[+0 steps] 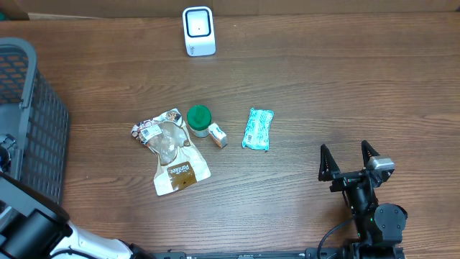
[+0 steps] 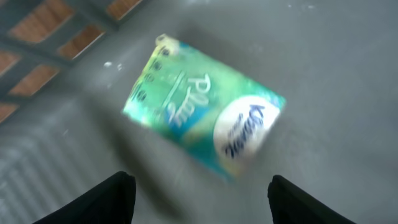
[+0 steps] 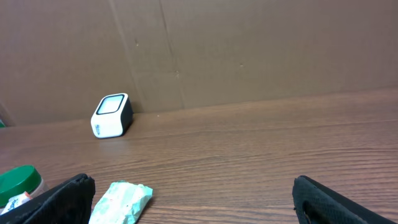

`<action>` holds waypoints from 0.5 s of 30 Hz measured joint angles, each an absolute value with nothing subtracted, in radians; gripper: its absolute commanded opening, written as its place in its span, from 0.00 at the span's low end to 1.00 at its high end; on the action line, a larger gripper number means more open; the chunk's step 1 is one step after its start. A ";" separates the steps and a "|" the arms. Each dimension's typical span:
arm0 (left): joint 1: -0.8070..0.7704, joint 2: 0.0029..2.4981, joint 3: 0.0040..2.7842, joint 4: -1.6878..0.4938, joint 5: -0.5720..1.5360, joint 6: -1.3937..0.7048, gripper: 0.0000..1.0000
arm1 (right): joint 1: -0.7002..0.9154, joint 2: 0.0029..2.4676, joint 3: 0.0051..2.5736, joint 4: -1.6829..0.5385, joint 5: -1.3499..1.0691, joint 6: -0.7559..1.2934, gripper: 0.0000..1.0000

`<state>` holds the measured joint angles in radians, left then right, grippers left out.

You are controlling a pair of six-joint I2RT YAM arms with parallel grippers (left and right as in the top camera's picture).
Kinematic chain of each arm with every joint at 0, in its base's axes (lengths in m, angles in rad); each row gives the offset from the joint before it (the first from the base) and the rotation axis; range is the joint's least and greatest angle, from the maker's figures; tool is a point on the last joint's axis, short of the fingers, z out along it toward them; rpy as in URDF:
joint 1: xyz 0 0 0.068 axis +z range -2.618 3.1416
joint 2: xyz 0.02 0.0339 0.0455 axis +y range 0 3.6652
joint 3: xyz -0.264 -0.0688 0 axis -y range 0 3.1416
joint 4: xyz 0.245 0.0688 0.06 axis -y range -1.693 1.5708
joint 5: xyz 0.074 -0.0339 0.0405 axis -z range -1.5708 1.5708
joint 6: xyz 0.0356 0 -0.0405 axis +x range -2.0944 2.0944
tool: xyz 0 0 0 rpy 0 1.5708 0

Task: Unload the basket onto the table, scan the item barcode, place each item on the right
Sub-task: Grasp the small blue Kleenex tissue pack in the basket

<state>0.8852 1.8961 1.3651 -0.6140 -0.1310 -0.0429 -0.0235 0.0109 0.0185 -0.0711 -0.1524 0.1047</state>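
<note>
The white barcode scanner (image 1: pixel 198 31) stands at the table's far edge and shows in the right wrist view as well (image 3: pixel 112 115). A green tissue pack (image 2: pixel 202 118) lies blurred on the grey floor of the basket (image 1: pixel 36 122). My left gripper (image 2: pixel 202 193) hovers over it, open, with nothing between its fingers. My right gripper (image 1: pixel 349 160) rests open at the front right, facing the scanner, its fingers (image 3: pixel 65 196) wide apart and empty. A teal packet (image 1: pixel 258 129) lies ahead of it on the left (image 3: pixel 121 202).
A green-lidded jar (image 1: pixel 199 119), a small box (image 1: pixel 218 135) and a clear snack pouch (image 1: pixel 171 151) sit mid-table. The dark mesh basket fills the left edge; its wall (image 2: pixel 56 37) shows at the upper left of the left wrist view. A cardboard wall (image 3: pixel 249 50) backs the table.
</note>
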 measured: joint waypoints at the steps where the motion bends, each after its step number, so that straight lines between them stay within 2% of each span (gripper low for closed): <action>1: 0.885 1.918 1.365 -0.588 -0.131 -0.038 0.71 | -0.023 0.011 0.019 -0.072 -0.152 0.105 1.00; 7: 0.885 1.984 1.362 -0.510 -0.131 0.015 0.63 | -0.023 0.011 0.019 -0.072 -0.152 0.104 1.00; 8: 0.885 1.990 1.362 -0.509 -0.131 0.017 0.54 | -0.023 0.011 0.019 -0.072 -0.152 0.104 1.00; 9: 0.885 1.997 1.362 -0.503 -0.131 0.023 0.35 | -0.023 0.011 0.019 -0.072 -0.152 0.105 1.00; 11: 0.884 1.998 1.363 -0.506 -0.130 0.029 0.16 | -0.023 0.011 0.019 -0.072 -0.152 0.104 1.00; 14: 0.884 2.000 1.363 -0.512 -0.131 0.036 0.04 | -0.023 0.011 0.019 -0.072 -0.152 0.105 1.00; 15: 0.884 2.000 1.363 -0.513 -0.131 0.038 0.04 | -0.023 0.011 0.019 -0.072 -0.153 0.104 1.00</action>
<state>0.8841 1.9995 1.3628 -0.5133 -0.1314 0.0376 -0.0235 0.0109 0.0185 -0.0715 -0.1528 0.1043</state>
